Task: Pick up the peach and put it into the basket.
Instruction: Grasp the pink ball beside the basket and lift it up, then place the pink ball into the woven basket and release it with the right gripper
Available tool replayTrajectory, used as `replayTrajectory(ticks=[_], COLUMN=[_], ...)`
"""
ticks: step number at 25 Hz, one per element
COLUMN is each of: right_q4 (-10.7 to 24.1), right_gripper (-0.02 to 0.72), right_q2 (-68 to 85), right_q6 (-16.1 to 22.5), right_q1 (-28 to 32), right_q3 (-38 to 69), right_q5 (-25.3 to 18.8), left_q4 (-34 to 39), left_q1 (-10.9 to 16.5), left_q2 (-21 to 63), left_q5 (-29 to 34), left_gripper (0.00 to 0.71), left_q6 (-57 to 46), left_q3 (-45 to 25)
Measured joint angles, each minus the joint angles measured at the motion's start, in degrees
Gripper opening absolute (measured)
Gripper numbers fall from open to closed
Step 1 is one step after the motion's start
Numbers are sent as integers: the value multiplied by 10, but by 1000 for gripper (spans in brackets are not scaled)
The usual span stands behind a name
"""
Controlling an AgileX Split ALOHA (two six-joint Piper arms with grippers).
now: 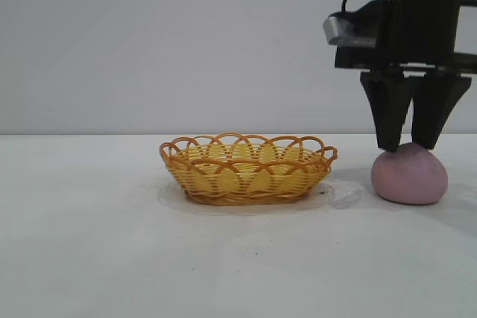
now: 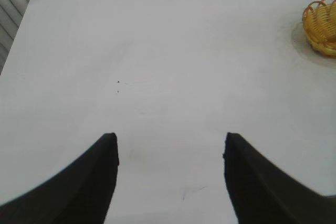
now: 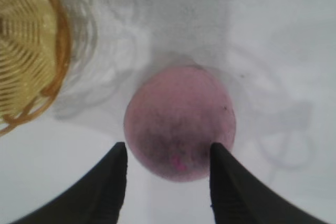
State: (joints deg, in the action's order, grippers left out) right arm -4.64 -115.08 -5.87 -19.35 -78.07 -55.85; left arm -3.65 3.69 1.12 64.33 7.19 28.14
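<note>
**Right gripper poised over the peach, basket waiting empty**

In the exterior view, one dusty pink peach [image 1: 410,174] rests on the white table [image 1: 97,243] at lower right of the frame. One yellow-orange woven wicker basket [image 1: 247,170] sits at centre, just left of the peach and apart from it, with nothing inside.

The right gripper [image 1: 411,143] points straight down from upper right, its two dark fingertips at the top of the peach. In the right wrist view the jaws stand partly open, one on each side of the fruit, and do not yet look closed on it; whether they touch it cannot be told.

The left gripper [image 2: 170,174] hangs open and empty over bare table, with the basket's rim at the upper right of its wrist view.

Judged from this, the task is at an early stage: the peach is neither grasped nor lifted, and carrying it to the basket remains.
</note>
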Motion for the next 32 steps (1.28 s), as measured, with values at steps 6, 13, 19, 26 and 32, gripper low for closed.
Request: replayTrajectory(ticks=[6, 13, 19, 26, 32], right_q4=[11, 41, 52, 56, 51], right_gripper=[169, 0, 0, 0, 0], right_q2=[-21, -15, 29, 37, 23], right_q6=[-1, -1, -1, -2, -4], right_q1=[0, 0, 0, -57, -139], right_q3=[0, -17, -93, -184, -196], right_q5=[7, -17, -76, -119, -105], left_q4=[0, 0, 0, 0, 0], left_q1=[0, 0, 0, 0, 0], left_q2=[0, 0, 0, 0, 0], left_q5=[0, 0, 0, 0, 0], left_gripper=[435, 435, 386, 386, 386], left_q6=[0, 0, 0, 0, 0], left_q3=[0, 0, 0, 0, 0])
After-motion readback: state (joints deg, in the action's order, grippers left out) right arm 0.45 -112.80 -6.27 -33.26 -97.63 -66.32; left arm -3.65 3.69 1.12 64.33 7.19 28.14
